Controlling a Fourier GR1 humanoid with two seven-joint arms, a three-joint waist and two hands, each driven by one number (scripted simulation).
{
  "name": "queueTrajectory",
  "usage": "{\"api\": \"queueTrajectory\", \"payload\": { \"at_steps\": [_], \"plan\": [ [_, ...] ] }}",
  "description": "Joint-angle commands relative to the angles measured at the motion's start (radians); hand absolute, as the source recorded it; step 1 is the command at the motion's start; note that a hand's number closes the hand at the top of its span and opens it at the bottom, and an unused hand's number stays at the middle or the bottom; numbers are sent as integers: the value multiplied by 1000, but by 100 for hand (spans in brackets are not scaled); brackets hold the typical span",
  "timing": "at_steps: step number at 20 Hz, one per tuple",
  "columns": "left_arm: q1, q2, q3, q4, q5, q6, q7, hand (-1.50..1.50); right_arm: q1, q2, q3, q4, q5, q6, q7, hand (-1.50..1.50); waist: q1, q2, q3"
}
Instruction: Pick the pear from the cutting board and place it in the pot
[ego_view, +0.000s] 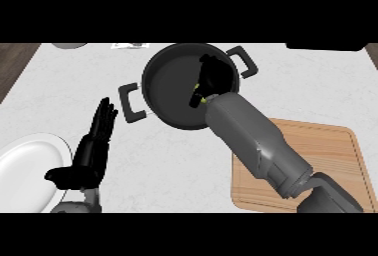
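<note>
Over the pot (173, 85), the right hand (214, 75) is reaching in past the rim, fingers curling round the pear (198, 90). Only a sliver of yellow-green is showing beneath the black fingers, near the pot's middle; whether the fruit is touching the pot's floor cannot be told. Grey forearm is slanting up from the lower right, crossing the near rim.

Pear is looking small, so probably light. Skin likely smooth and a bit slippery; flesh firm but bruisable, so a low release seems wiser than a fall. Best hold would be round the broad belly, not the narrow neck; which part the fingers are covering is hidden.

Pot is sitting dark and wide on the pale counter (310, 95), a loop handle at each side. Cutting board (328, 150) is lying at lower right, partly under the forearm, no fruit showing on it. Left hand (92, 147) is resting at lower left, fingers straight and pointing up, just beside a white plate (26, 167).
</note>
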Motion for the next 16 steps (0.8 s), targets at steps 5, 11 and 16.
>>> {"api": "queueTrajectory", "payload": {
  "at_steps": [5,11,16],
  "plan": [
    [-19,7,17,-2,3,4,16,0,90,0,-162,-183,-136,-407,-257,-150,-11,1,3],
    [-1,-2,8,-2,-3,3,-1,0,130,-13,-329,-209,-280,-444,-460,-150,-27,-4,1],
    [48,23,28,-58,25,-24,33,0,215,-17,-440,-164,-354,-435,-697,-150,-28,-8,1]
  ]
}}
